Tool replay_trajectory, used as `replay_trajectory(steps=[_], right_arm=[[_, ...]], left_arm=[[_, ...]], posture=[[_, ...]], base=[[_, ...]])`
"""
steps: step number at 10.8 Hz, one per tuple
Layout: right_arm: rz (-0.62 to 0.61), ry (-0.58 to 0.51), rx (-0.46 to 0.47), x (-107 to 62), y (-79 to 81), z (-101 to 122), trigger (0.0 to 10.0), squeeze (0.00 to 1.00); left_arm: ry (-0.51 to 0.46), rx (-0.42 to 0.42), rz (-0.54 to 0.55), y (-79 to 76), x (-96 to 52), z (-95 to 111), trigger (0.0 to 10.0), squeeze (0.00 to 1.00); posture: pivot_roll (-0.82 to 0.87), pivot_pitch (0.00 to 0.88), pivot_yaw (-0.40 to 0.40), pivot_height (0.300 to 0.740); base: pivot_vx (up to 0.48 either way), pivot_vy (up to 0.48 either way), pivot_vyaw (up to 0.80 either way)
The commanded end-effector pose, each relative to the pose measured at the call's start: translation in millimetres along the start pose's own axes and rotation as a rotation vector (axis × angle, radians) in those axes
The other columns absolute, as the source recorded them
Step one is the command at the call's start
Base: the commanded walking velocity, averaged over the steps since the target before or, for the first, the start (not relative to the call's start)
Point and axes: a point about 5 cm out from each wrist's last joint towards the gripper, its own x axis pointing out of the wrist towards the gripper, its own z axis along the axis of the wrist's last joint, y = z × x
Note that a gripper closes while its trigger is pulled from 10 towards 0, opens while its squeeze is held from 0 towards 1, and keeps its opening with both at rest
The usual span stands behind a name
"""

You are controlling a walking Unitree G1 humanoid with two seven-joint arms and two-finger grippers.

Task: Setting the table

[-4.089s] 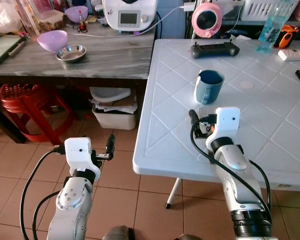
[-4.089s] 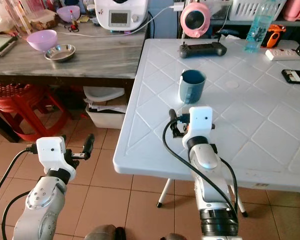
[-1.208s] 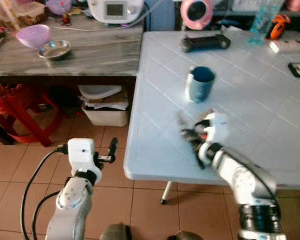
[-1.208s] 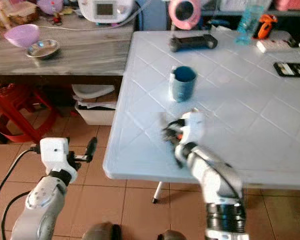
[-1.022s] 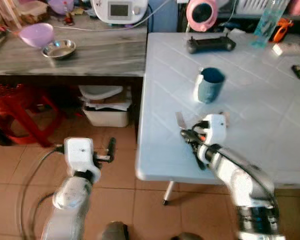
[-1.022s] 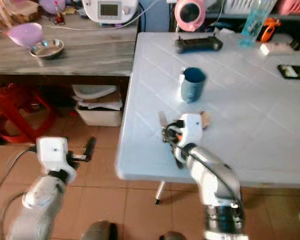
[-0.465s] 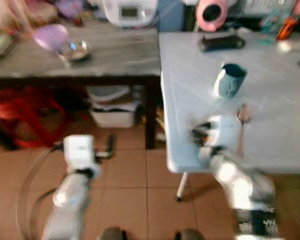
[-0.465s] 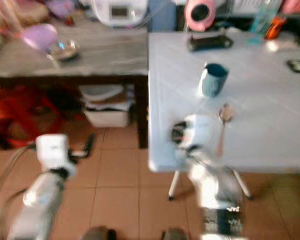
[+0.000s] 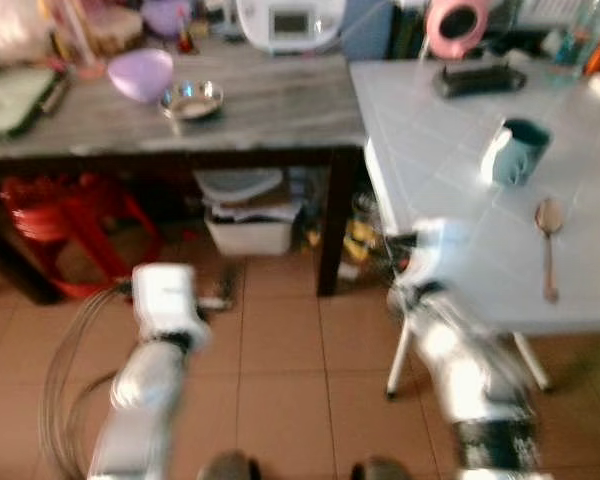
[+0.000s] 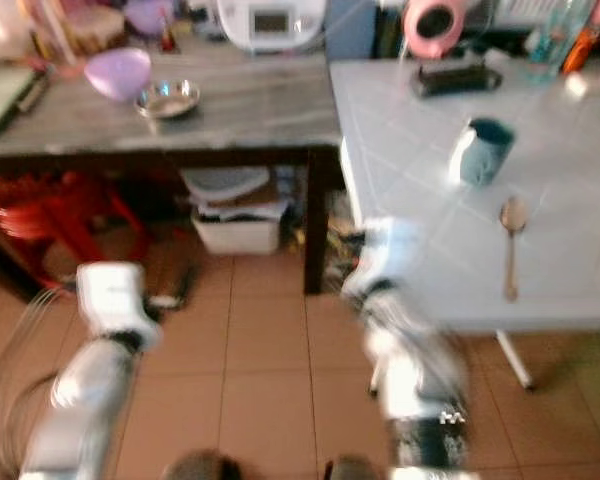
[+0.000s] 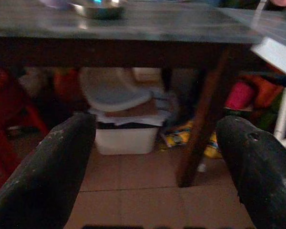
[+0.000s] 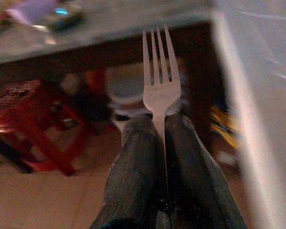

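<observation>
Since 0.5 s ago the whole head view has swung left: the white table [image 9: 450, 130] now sits at the right, and more of the grey counter [image 9: 260, 100] is taken in. That is camera motion, not object motion. Relative to the table, the spoon [image 9: 548, 240] and the teal mug [image 9: 518, 150] are unchanged, the spoon just near of the mug, apart from it. Heavy blur is noted in both head views.

Right gripper [image 12: 159, 138]: fingers pressed together on the handle of a fork [image 12: 159, 78], tines pointing away from the wrist, head clear of the fingertips. Gripper and fork are held off the near-left corner of the table, over the tiled floor [image 9: 280, 370].

Left gripper [image 11: 155, 157]: fingers spread wide, nothing between them, held low at the left, facing the space under the counter where a white bin [image 11: 121, 129] stands.

On the counter, far left: 2 purple bowls [image 9: 145, 72] and 1 steel bowl [image 9: 192, 98].

Handling, as judged: the fork looks like thin metal, so light, stiff and not fragile, but smooth and likely to pivot or slip in a 2-finger pinch. The present hold on the flat of the handle near the neck seems right. Release should be made low and level, since a dropped fork would bounce or skid on the hard tabletop.
</observation>
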Motion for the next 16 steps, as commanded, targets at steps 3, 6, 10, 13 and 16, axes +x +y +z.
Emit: replay_trajectory(steps=[3,6,10,13,16], right_arm=[[0.026,-0.094,-0.071,0.8,-1.2,15.3,0.0,0.0],[0.04,-0.112,-0.089,1.5,-1.1,16.3,0.0,0.0],[0.06,-0.134,-0.137,0.2,1.3,17.6,10.0,0.0],[0.059,-0.145,-0.173,1.6,1.6,19.5,10.0,0.0],[0.022,-0.153,-0.146,2.2,-3.1,21.1,10.0,0.0]], left_arm=[[-0.053,0.029,-0.008,-1.9,8.1,9.5,10.0,0.0],[-0.054,0.024,-0.012,-2.8,9.7,9.0,10.0,0.0],[-0.038,0.051,0.045,6.2,11.0,6.1,10.0,0.0],[-0.046,0.06,0.053,8.0,11.9,7.2,10.0,0.0],[-0.053,0.058,0.034,1.3,10.9,6.3,10.0,0.0]], posture=[[0.0,0.048,0.042,0.74],[0.0,0.046,0.041,0.74],[0.0,0.045,0.042,0.74],[0.0,0.045,0.04,0.74],[-0.01,0.046,0.041,0.74]], base=[[0.439,0.0,0.0],[0.48,0.0,0.0],[0.416,0.15,0.0],[0.363,0.316,0.23],[0.356,0.319,0.27]])
